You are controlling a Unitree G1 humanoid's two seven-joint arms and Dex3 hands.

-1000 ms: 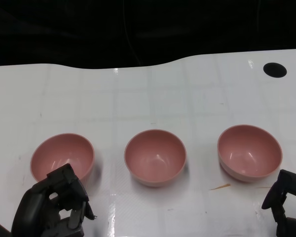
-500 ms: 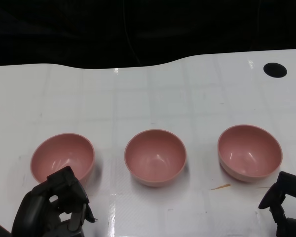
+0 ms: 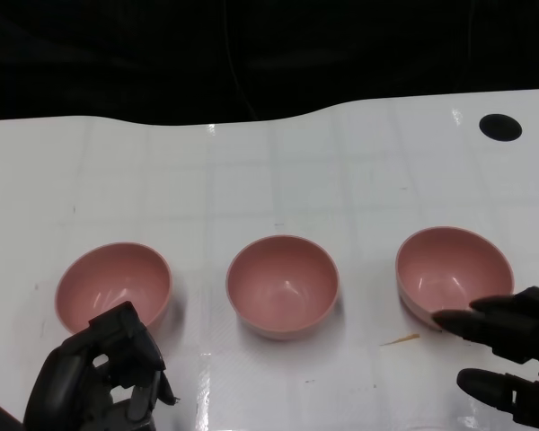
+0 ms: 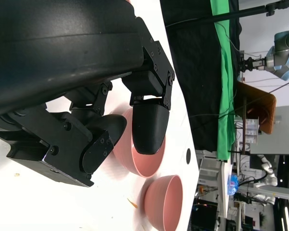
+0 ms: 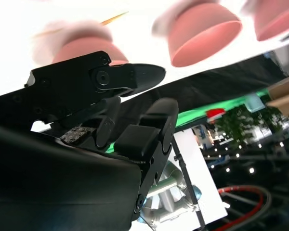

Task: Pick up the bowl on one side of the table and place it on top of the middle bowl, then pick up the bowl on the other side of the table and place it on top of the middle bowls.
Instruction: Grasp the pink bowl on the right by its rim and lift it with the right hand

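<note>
Right bowl (image 3: 454,274): stands on the white surface (image 3: 278,180) at your right, apart from the middle bowl (image 3: 283,285) and left bowl (image 3: 114,285); nothing stacked yet. Right hand (image 3: 508,359): in the last half second it has spread its fingers and reached up to the bowl's near rim, open, holding nothing. Judged: first pickup starting. Left hand (image 3: 103,377): unmoved, fingers curled in, holding nothing.

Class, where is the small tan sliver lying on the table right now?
In the head view the tan sliver lies on the white table, just in front of the right bowl, toward the middle bowl.
</note>
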